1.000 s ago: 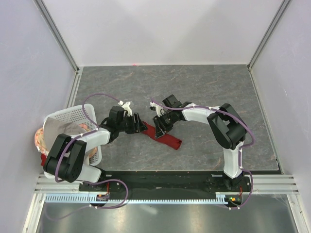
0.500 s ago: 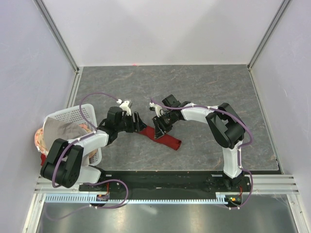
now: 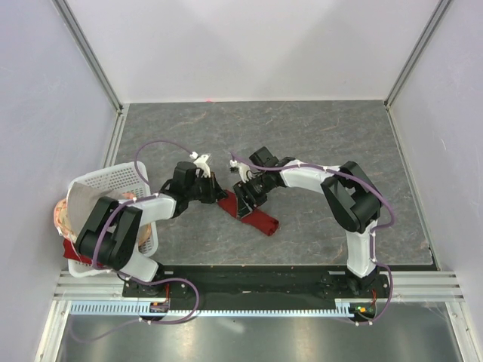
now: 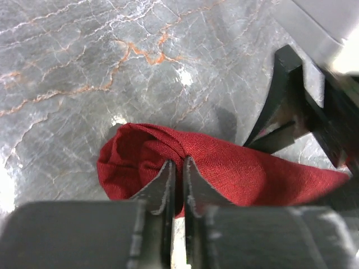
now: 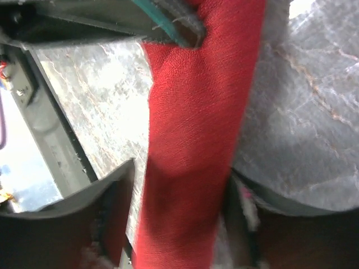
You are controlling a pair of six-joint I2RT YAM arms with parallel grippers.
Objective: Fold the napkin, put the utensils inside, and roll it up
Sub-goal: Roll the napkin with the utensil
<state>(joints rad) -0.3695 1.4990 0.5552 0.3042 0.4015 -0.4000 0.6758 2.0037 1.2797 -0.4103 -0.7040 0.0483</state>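
Observation:
The dark red napkin (image 3: 250, 214) lies rolled into a short tube on the grey marbled table (image 3: 324, 143), between my two arms. My left gripper (image 3: 216, 193) sits at the roll's left end. In the left wrist view its jaws (image 4: 176, 166) are pressed almost together on a crease of the napkin (image 4: 241, 168). My right gripper (image 3: 245, 199) straddles the roll further along. In the right wrist view it (image 5: 180, 193) stands open, with the napkin (image 5: 196, 134) running between its fingers and a gap on the left side. The utensils are hidden.
A white mesh basket (image 3: 113, 178) holding a grey-beige cloth (image 3: 92, 202) stands at the left table edge, close to the left arm. The right gripper's black finger (image 4: 279, 106) shows just behind the roll in the left wrist view. A black rail (image 3: 249, 275) runs along the near edge.
The left gripper has closed from open onto the roll's end and reached a little further from the near edge. The right gripper has opened wider. The roll has shifted slightly left.

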